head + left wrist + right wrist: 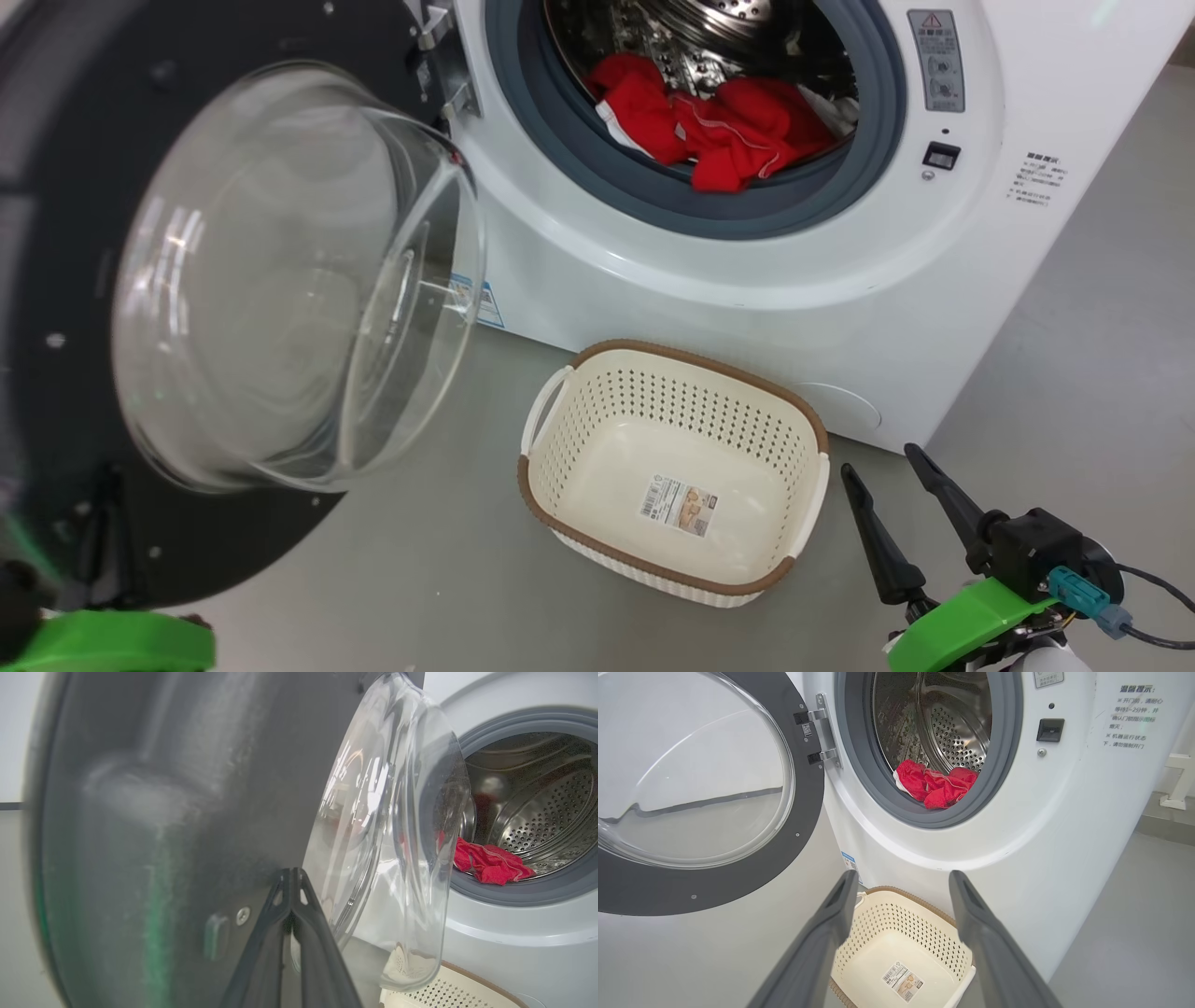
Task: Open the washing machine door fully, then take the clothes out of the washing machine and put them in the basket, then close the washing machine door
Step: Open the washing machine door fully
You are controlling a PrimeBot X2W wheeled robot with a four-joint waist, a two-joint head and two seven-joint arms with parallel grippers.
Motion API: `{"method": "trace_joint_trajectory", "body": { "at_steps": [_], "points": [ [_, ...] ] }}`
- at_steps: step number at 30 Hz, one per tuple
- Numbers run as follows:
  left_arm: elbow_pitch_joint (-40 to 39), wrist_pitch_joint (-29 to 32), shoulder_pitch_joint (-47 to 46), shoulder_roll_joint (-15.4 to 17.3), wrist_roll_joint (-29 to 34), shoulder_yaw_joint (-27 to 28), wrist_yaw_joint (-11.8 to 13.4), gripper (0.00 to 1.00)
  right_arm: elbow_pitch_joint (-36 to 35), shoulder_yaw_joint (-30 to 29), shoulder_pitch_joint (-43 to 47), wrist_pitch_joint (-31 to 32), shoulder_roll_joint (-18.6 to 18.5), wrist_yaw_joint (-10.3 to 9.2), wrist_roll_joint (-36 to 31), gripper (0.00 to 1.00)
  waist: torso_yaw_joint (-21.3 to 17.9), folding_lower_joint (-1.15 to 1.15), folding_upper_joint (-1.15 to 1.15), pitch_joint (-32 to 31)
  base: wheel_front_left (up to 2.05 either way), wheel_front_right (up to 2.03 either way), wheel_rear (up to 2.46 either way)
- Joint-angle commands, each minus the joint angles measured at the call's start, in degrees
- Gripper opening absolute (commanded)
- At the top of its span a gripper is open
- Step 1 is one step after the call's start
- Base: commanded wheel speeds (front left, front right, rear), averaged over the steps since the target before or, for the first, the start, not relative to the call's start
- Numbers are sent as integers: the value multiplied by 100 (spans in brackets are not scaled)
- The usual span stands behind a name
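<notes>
One big white front-loading washing machine (pixel 840 308), one large round door with a black rim and a bulging clear glass bowl (pixel 299 280), and one small cream perforated plastic basket with a brown woven-look rim (pixel 653 401) are in view. There is one heap of bright red clothes with white trim (pixel 719 131); how many garments it holds cannot be told. There are two pincers.

The door is swung out on its hinge (pixel 822 732) to the left of the drum mouth. In the left wrist view its glass bowl covers the left part of the opening. The basket stands on the grey floor (pixel 420 560) just in front of the machine, below the mouth and to the right of the door.

The clothes lie in the steel perforated drum (pixel 709 28), at its front, and spill onto the grey rubber gasket (pixel 868 168). The basket's bottom is bare but for a label sticker (pixel 679 505).

The left pincer (pixel 292 877) has its fingers pressed together with nothing between them. Its tips are at the door's black inner face; whether they touch it cannot be told. The right pincer (pixel 878 459) is spread wide and holds nothing. It is just right of the basket, pointing towards the machine.
</notes>
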Motion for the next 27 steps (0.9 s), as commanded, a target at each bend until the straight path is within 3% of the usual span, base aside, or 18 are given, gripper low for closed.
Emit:
{"method": "trace_joint_trajectory", "body": {
  "at_steps": [1, 27],
  "points": [
    [-39, -35, -290, 289, 79, 385, 20, 0, -138, 156, -188, -53, -59, 36, -55, 100, -37, 0, 0, 53, 0, 0, 0],
    [1806, -35, -1656, 1133, 718, 1925, -202, 0, -138, 268, -517, -54, -119, 36, -150, 100, -335, 0, 0, 616, 0, 0, 0]
  ]
}}
